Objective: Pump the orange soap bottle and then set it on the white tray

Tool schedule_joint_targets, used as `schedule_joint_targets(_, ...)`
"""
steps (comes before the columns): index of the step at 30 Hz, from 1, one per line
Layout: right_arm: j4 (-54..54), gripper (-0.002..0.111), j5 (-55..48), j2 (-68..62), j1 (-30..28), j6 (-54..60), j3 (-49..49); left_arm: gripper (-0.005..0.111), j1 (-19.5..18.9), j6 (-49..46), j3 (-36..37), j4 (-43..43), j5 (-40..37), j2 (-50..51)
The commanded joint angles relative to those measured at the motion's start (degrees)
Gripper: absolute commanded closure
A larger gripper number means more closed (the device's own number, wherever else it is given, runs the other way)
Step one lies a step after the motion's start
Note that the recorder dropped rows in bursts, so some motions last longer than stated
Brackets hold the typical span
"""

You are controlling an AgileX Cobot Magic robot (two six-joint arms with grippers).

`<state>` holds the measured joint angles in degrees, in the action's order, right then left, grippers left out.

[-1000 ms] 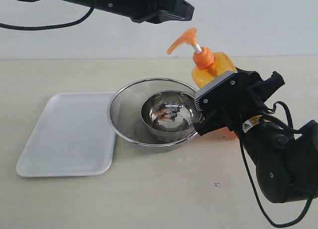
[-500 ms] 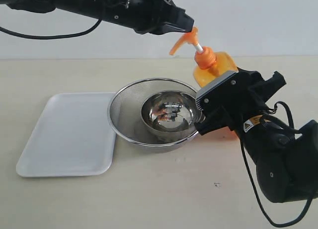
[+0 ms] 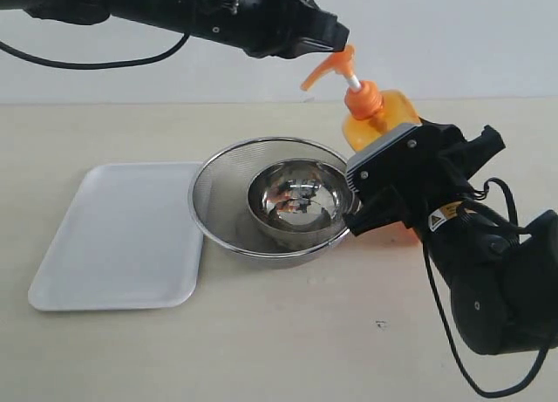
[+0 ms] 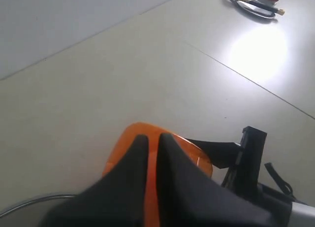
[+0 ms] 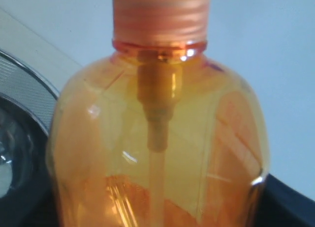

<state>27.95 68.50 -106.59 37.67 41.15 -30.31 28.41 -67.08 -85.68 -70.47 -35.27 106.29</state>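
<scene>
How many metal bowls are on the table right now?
2. A wide mesh strainer bowl sits beside the white tray, and a smaller shiny bowl sits inside it. The right arm may hide others.

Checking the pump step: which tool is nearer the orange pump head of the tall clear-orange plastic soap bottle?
Left. The shut left tool sits atop the pump head; the right tool grips the orange soap bottle lower down.

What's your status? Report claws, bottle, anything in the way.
Left claw shut, tip at the pump head. Right claw clamped on the orange soap bottle, tilted, off the white tray. Steel strainer bowl sits beside the bottle.
</scene>
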Motion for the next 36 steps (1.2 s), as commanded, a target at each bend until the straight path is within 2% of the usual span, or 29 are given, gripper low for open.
schedule_joint_targets(1,-2.85,0.108,0.44,0.14,0.08,-0.36,-0.42,0.102,0.94,-0.11,0.32,1.48,-1.56,2.25)
schedule_joint_targets(17,-2.85,0.108,0.48,0.14,0.08,-0.36,-0.53,0.102,0.94,-0.11,0.32,1.32,-2.22,4.62)
schedule_joint_targets(27,-3.07,0.108,0.34,0.14,0.08,-0.57,-0.53,0.102,3.6,-1.53,0.32,1.16,-0.65,6.92)
schedule_joint_targets(36,-3.07,0.108,0.32,0.14,0.08,-0.83,-0.53,0.102,3.6,-1.53,0.32,1.33,-0.53,6.92)
